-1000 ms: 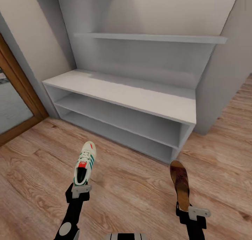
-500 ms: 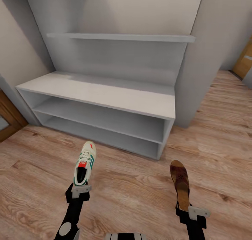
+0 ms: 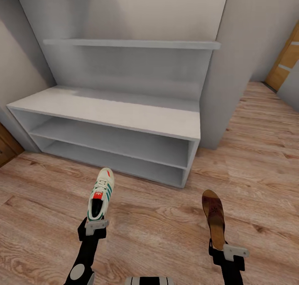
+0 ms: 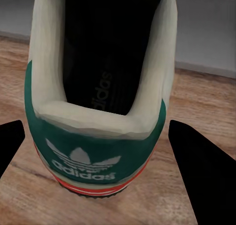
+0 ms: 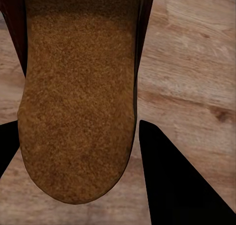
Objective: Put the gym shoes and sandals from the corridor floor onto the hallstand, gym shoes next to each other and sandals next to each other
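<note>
A cream gym shoe (image 3: pixel 100 196) with green stripes hangs toe-forward over the corridor floor (image 3: pixel 158 227), my left gripper (image 3: pixel 95 225) shut on its heel. In the left wrist view the black fingers (image 4: pixel 201 171) flank the green heel of the gym shoe (image 4: pixel 98 122). My right gripper (image 3: pixel 220 247) is shut on the heel of a brown sandal (image 3: pixel 214 216), whose tan footbed (image 5: pixel 78 97) sits between the fingers (image 5: pixel 172 181). The pale-grey hallstand (image 3: pixel 124 110) stands ahead, its flat top and two open shelf levels bare.
A long floating shelf (image 3: pixel 133 43) runs across the back panel above the rack top. A grey wall pillar (image 3: pixel 232 69) rises right of the rack. Wooden door frames show at the far right (image 3: pixel 286 61) and lower left (image 3: pixel 6 146).
The whole picture has shifted, so the camera has turned right: the hallstand now sits further left. Both grippers hold their shoes in the same place as before.
</note>
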